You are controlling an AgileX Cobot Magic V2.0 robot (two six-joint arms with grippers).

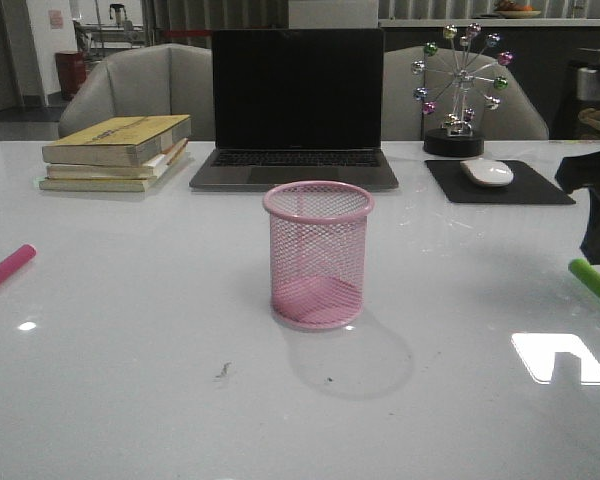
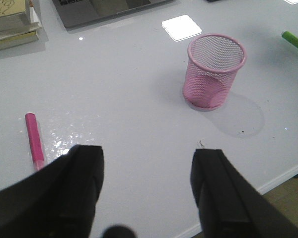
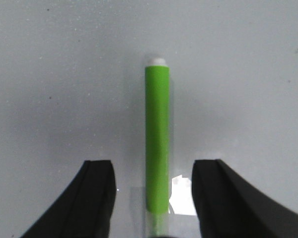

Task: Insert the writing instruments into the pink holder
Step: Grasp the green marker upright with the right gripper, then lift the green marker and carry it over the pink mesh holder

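Currently, progress: sitting at the very start, by the look of it; neither pen in the cup, both lying flat on the table, two insertions left.
Pink cylindrical wire-mesh pen cup (image 1: 318, 256): standing upright and empty mid-table, in front of the laptop, casting a round shadow toward the camera.
Lime green thick marker pen (image 3: 157, 144): lying flat on the table at the right edge of the front view, well apart from the cup; white end pointing away from the wrist camera.
Magenta pink thick marker pen (image 2: 34, 140): lying flat at the far left, also well apart from the cup.
Right gripper (image 3: 151, 198): hanging part open, straddling the green pen with a jaw on each side, not touching it, holding nothing; seemingly lined up for a first pick.
Left gripper (image 2: 146, 186): part open, empty, hovering above the table near the magenta pen, cup ahead of it.
White glossy table (image 1: 130, 380): carrying everything, showing bright reflections.
Background: dark open laptop (image 1: 296, 105), stack of yellowish books (image 1: 117, 150), white mouse (image 1: 487, 172) on a black pad, ferris-wheel ornament (image 1: 460, 80) with coloured balls.
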